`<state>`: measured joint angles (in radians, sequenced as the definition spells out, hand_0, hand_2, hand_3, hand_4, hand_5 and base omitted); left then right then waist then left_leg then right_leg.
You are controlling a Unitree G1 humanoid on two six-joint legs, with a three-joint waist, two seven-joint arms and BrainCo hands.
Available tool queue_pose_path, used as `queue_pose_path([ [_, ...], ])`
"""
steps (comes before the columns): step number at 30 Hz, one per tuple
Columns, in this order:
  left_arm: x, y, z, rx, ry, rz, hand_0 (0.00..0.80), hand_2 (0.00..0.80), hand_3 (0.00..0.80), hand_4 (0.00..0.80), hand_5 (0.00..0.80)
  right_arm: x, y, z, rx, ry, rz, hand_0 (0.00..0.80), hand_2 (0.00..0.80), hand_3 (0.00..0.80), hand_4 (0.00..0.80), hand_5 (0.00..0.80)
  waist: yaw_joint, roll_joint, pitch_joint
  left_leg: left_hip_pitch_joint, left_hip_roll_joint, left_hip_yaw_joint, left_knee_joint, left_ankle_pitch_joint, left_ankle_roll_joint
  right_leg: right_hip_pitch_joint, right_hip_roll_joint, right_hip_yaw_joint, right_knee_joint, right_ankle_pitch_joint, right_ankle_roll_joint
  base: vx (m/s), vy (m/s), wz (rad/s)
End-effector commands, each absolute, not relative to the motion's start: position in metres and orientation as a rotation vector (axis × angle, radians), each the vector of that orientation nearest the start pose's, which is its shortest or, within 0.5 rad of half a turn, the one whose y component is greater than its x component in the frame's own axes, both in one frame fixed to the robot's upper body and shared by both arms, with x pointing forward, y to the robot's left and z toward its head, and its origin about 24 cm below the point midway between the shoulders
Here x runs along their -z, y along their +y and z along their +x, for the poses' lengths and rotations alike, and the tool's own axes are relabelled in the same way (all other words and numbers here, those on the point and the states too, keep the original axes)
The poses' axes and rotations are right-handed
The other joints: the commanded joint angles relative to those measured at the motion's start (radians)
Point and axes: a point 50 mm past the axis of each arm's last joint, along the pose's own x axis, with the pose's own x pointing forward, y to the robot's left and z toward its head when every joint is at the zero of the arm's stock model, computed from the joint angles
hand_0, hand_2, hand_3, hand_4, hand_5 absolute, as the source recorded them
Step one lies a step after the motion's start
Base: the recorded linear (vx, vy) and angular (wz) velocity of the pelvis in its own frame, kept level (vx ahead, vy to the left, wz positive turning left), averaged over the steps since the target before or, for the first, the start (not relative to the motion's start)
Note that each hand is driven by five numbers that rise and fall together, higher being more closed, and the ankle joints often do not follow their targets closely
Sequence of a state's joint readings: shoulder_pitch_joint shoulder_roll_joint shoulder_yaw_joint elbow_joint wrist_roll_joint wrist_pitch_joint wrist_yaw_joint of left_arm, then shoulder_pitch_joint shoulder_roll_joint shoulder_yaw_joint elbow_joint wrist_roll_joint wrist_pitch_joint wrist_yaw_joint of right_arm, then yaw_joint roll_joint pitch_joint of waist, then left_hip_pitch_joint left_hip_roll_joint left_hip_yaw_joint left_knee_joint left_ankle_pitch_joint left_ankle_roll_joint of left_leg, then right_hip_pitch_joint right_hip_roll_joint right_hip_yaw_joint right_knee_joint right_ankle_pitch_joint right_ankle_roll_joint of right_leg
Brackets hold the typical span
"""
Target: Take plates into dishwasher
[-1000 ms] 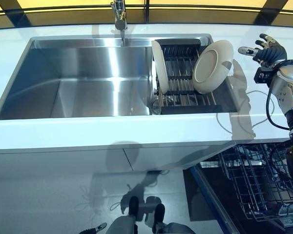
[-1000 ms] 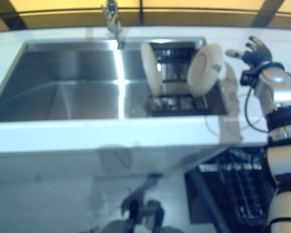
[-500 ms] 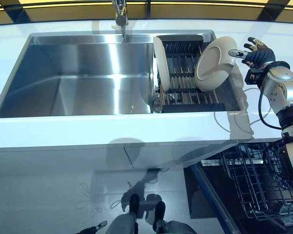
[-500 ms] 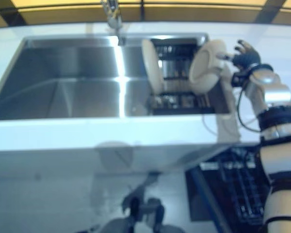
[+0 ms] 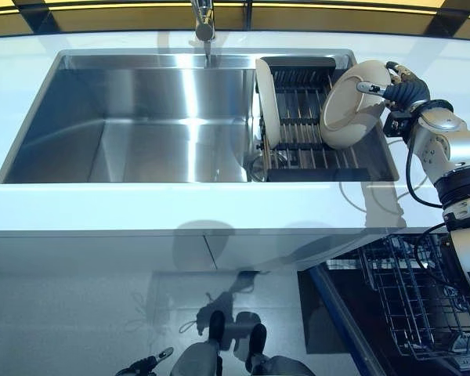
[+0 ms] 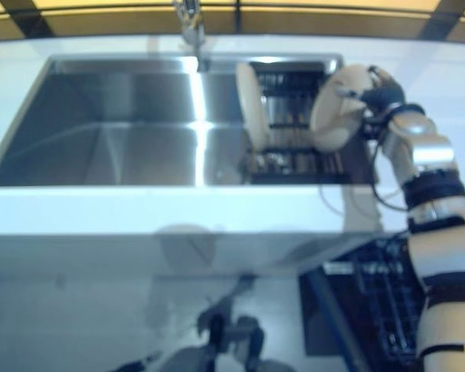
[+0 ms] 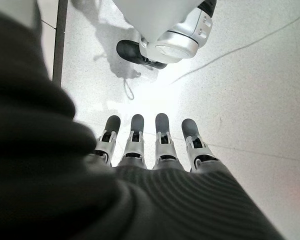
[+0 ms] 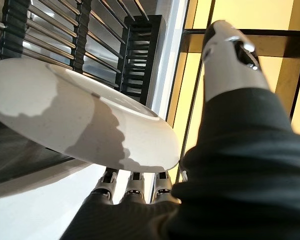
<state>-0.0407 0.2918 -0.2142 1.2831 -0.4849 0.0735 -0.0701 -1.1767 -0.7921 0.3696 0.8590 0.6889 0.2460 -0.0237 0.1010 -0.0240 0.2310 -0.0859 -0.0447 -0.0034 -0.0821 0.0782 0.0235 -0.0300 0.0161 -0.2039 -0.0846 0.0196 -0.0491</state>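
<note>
Reaching step: right hand (image 5: 401,88) at the rim of the tilted plate (image 5: 348,106) at the rack's (image 5: 307,117) right end, fingers behind, thumb in front, grasp unclear. Next: pinch, lift clear.

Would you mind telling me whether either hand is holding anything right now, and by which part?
The right hand is at the tilted plate's upper rim, but a closed grip cannot be confirmed. The left hand holds nothing.

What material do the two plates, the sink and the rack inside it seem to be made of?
Plates: the tilted one and the upright one look like glazed cream ceramic, smooth with a soft sheen, though hard plastic is possible. Sink: brushed stainless steel, with streaked bright reflections. Rack: apparently metal bars set in a black frame, possibly plastic.
</note>
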Motion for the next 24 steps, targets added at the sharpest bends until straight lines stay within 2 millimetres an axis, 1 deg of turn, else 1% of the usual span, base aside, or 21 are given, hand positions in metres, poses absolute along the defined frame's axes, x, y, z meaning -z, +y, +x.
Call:
queue_pose_path([
  [1,0.1613,0.2484,0.0806,-0.233,1.311,-0.043,0.000,0.000,0.000,0.000,0.000,-0.2942,-0.2542,0.3956,0.096,-0.163,-0.201,0.000,0.000,0.000,0.000,0.000,0.010,-0.027,-0.031,-0.031,0.045,-0.017,-0.005,0.013,-0.071,-0.064,-0.140,0.022,-0.003,0.114,0.141,0.000,0.000,0.00],
  [16,0.1609,0.2463,0.0852,-0.229,1.290,-0.054,0.000,0.000,0.000,0.000,0.000,-0.2857,-0.2534,0.3980,0.087,-0.133,-0.144,0.000,0.000,0.000,0.000,0.000,0.008,-0.025,-0.022,-0.033,0.046,-0.012,-0.005,0.015,-0.072,-0.070,-0.141,0.023,-0.003,0.118,0.141,0.000,0.000,0.00],
  [20,0.1608,0.2457,0.0860,-0.227,1.282,-0.054,0.000,0.000,0.000,0.000,0.000,-0.2852,-0.2564,0.3976,0.100,-0.139,-0.136,0.000,0.000,0.000,0.000,0.000,0.007,-0.024,-0.020,-0.034,0.046,-0.012,-0.005,0.015,-0.072,-0.072,-0.140,0.025,-0.003,0.119,0.141,0.000,0.000,0.00],
  [24,0.1608,0.2454,0.0864,-0.223,1.281,-0.054,0.000,0.000,0.000,0.000,0.000,-0.2866,-0.2607,0.3969,0.118,-0.147,-0.080,0.000,0.000,0.000,0.000,0.000,0.007,-0.025,-0.020,-0.032,0.047,-0.010,-0.005,0.015,-0.072,-0.070,-0.139,0.026,-0.003,0.119,0.142,0.000,0.000,0.00],
])
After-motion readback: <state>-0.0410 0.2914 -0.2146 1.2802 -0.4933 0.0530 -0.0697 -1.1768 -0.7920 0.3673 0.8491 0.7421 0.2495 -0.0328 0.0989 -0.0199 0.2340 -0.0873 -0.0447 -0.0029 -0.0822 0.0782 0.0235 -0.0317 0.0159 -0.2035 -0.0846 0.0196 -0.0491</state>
